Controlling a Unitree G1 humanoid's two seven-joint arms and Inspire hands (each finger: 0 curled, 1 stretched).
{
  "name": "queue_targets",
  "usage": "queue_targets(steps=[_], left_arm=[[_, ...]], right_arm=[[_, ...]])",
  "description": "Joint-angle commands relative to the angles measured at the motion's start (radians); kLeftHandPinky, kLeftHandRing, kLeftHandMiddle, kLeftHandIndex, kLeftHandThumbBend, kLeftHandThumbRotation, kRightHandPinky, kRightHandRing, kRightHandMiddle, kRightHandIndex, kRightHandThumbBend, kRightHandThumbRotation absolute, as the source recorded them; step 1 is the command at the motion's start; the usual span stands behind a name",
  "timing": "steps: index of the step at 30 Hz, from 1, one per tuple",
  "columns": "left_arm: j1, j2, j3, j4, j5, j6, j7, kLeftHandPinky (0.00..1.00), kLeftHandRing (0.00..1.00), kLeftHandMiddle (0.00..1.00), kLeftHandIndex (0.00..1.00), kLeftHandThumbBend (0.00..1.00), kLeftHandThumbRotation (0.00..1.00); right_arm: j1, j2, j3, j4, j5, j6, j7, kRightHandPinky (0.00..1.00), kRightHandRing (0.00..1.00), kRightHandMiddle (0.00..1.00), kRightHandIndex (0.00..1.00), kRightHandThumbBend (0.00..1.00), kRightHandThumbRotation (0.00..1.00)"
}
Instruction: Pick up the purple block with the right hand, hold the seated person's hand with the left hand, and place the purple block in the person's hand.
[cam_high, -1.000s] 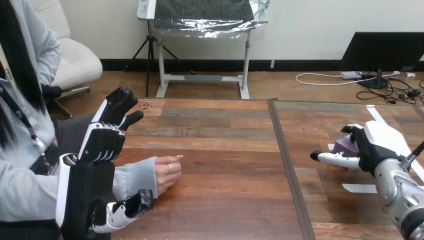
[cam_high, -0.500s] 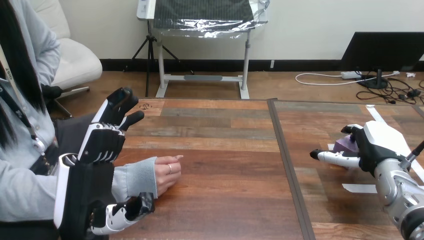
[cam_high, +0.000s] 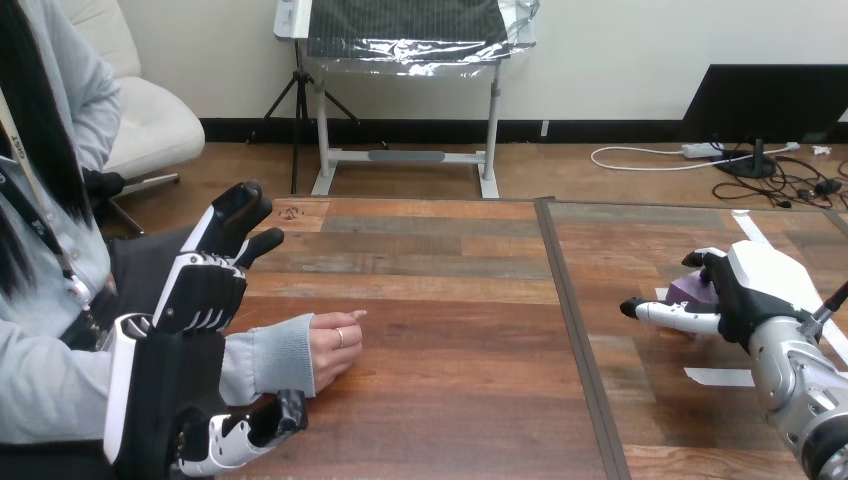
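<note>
Registers only a small change: left hand (cam_high: 195, 300) now slightly lower and further toward the view's left than a second ago, thumb dropped a little beneath the person's grey sleeve (cam_high: 265, 362), fingers straight and spread wide above it, closed on nothing. Leaves the person's hand (cam_high: 335, 345) as it was, loosely curled, resting on the table (cam_high: 450, 300), not yet gripped and not yet turned palm-up. Finds no visible move at the right hand (cam_high: 745, 290), well apart at the table's right side, fingers hooked over the far top of the purple block (cam_high: 688, 291), thumb stretched out along its near side. Suggests, as a judgement, a hand-holding step barely under way and a pick-up begun but no lift so far, with the block apparently down on the table. Shows just one small purple face between fingers and thumb, too little to tell its heading or its long axis.
</note>
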Motion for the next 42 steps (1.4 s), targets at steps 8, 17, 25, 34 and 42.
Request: queue_targets(steps=[8,17,25,34,42], left_arm=[[-0.05,-0.01,0.0,-0.031,-0.009,-0.01,0.0,0.84,0.91,0.92,0.89,1.0,0.64],[-0.053,-0.014,0.003,-0.021,-0.004,-0.015,0.0,0.84,0.91,0.92,0.89,1.0,0.64],[-0.059,-0.018,0.005,-0.011,-0.002,-0.024,0.0,0.84,0.9,0.91,0.89,1.0,0.65],[-0.058,-0.023,0.009,-0.018,0.005,-0.018,0.004,0.84,0.9,0.91,0.89,1.0,0.64],[-0.053,-0.02,-0.001,-0.033,-0.011,-0.003,-0.001,0.84,0.91,0.92,0.89,1.0,0.64]], right_arm=[[0.004,0.035,0.006,-0.01,0.008,-0.017,0.021,0.64,0.76,0.83,0.86,0.9,0.67],[0.015,0.039,0.008,-0.015,0.011,-0.039,0.023,0.59,0.7,0.79,0.85,0.91,0.65],[0.023,0.038,0.015,-0.022,0.01,-0.054,0.029,0.56,0.61,0.67,0.84,0.91,0.65],[0.038,0.026,0.026,-0.036,0.002,-0.08,0.029,0.55,0.59,0.64,0.83,0.89,0.66],[0.053,0.011,0.031,-0.048,0.003,-0.114,0.017,0.56,0.62,0.68,0.83,0.85,0.63]])
